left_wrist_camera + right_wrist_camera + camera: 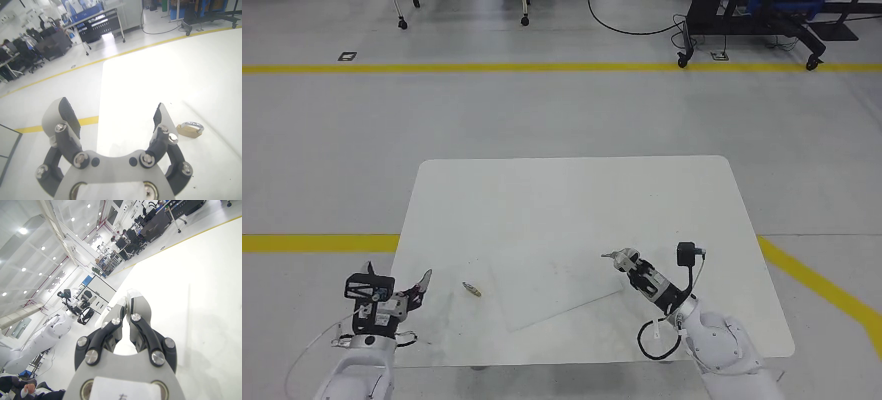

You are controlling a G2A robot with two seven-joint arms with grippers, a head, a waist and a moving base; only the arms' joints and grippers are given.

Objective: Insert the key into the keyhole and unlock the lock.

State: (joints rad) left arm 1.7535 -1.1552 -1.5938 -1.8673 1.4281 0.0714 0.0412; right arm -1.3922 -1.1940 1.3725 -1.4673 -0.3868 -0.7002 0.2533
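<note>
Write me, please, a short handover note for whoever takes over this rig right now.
Left tool: open, empty, at the table's left edge on the robot's side. The padlock lies flat on the table just beside it.
Right tool: shut, over the table's right part on the robot's side; it holds the key.
Done: key picked up; the padlock's shackle looks closed.
Left: steady the padlock, insert the key, turn, unlock.
</note>
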